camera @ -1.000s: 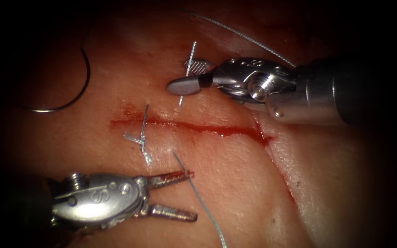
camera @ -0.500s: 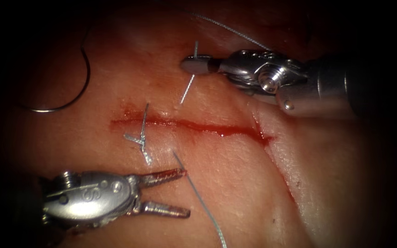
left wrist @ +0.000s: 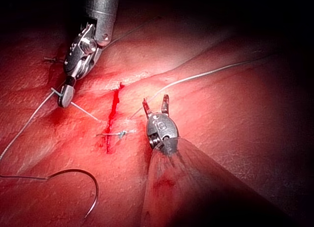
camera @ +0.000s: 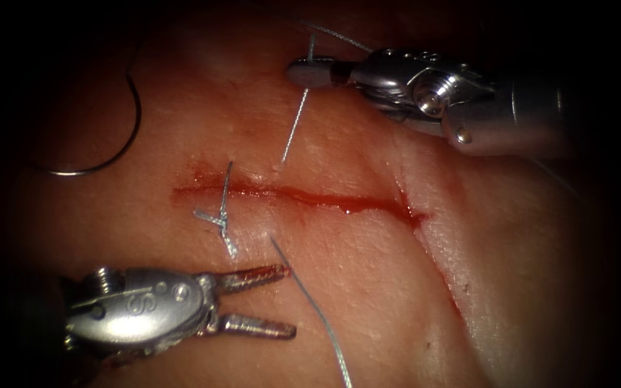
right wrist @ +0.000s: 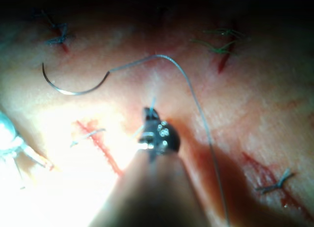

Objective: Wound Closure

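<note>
Holding thread: right tool, jaws clenched on the thread far of the cut.
Left tool: jaws apart, grasping nothing, near side.
Needle: loose on tissue, far left; its far end fades into shadow.

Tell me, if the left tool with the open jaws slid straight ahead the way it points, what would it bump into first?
Probably the thread. The left tool holds nothing, its jaws open and pointing right across the tissue below the cut. That strand runs down just beyond its upper jaw tip. Depth is unclear, so it could pass over.
</note>
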### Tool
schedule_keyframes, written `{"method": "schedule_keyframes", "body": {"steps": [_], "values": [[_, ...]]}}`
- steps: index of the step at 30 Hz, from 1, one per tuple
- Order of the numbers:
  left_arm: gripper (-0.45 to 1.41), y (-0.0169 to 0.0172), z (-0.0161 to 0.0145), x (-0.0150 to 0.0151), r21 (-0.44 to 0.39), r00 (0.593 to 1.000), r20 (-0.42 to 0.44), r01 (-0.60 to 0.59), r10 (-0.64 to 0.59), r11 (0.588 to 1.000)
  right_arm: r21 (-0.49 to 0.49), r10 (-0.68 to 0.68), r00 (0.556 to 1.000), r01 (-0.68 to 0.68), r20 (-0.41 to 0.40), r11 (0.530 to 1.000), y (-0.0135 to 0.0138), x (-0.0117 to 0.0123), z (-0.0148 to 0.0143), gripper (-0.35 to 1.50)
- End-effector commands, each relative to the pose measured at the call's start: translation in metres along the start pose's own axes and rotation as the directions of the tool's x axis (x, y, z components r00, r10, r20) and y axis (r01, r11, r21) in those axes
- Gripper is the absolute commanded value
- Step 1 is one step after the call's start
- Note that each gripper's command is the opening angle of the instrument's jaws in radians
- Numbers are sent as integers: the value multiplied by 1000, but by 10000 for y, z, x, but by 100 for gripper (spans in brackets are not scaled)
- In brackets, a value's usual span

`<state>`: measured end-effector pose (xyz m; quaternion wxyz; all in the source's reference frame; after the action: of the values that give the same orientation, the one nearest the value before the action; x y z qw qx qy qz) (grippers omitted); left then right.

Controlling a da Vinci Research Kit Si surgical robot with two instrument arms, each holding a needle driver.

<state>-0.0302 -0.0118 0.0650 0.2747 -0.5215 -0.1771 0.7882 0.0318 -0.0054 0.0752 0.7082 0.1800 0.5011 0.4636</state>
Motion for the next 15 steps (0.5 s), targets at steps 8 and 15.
{"method": "schedule_keyframes", "body": {"steps": [8, 15], "values": [[15, 4, 5, -3, -1, 1000, 0, 2, -2, 1000, -4, -2, 1000, 2, -16, 1000, 0, 9, 8, -35], [32, 16, 0, 18, -51, 979, -15, -202, 201, 978, -19, -3, 1000, 3, -25, 1000, -6, 5, 9, 106]]}}
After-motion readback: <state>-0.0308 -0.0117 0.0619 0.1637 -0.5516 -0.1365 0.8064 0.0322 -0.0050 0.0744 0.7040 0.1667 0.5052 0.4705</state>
